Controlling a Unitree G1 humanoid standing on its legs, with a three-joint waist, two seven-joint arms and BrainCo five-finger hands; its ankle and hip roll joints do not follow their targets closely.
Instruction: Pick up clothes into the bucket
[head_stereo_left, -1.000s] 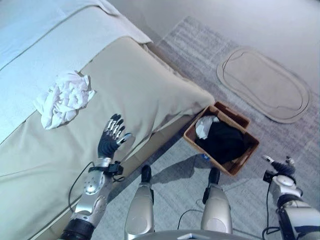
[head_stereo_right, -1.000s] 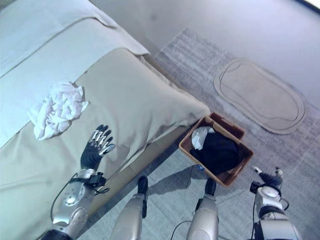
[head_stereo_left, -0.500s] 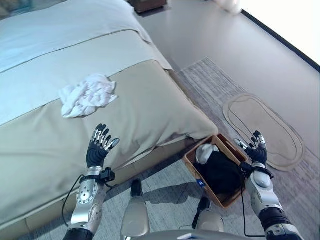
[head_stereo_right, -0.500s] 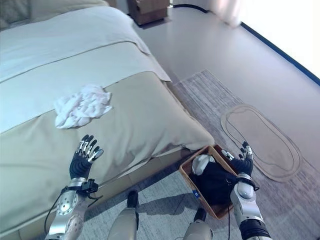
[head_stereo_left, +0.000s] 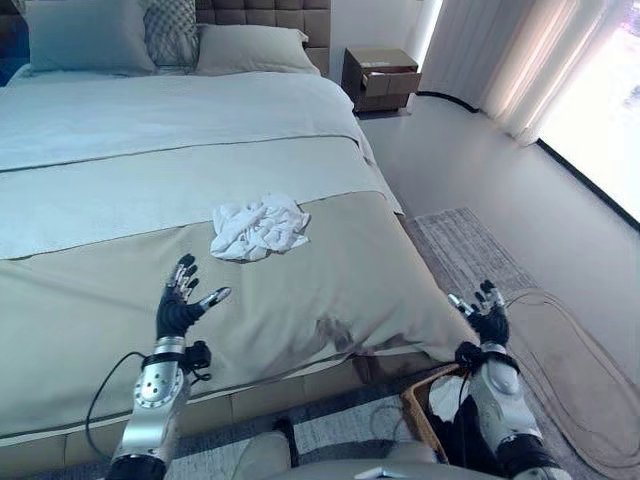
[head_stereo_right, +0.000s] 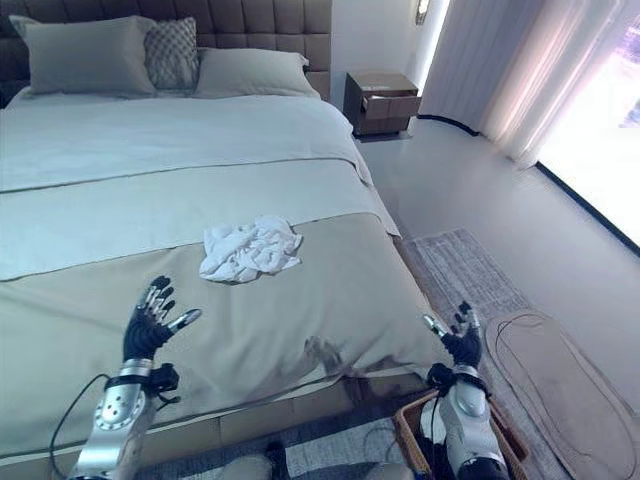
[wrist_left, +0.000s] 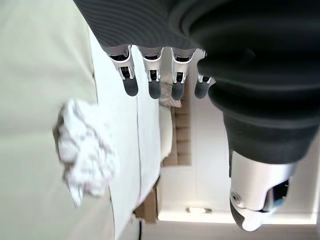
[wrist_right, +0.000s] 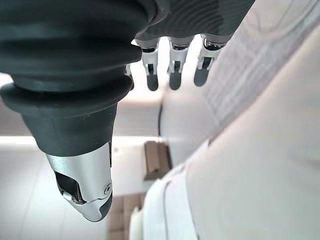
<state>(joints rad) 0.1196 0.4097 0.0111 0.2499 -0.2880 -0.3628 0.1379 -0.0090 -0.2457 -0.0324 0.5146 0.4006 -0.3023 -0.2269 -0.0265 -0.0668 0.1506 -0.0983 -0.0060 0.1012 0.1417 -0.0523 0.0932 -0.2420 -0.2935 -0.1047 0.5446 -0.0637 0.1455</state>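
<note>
On the bed (head_stereo_left: 120, 160), white clothes (head_stereo_left: 259, 226) show no legible print.

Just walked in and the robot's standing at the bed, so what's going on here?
It is tidying clothes into a basket on the floor at the foot of the bed. A crumpled white cloth lies on the bed, untouched. The left hand is raised open over the bedspread, short of the cloth. The right hand is open too, held up above the basket, holding nothing.
</note>
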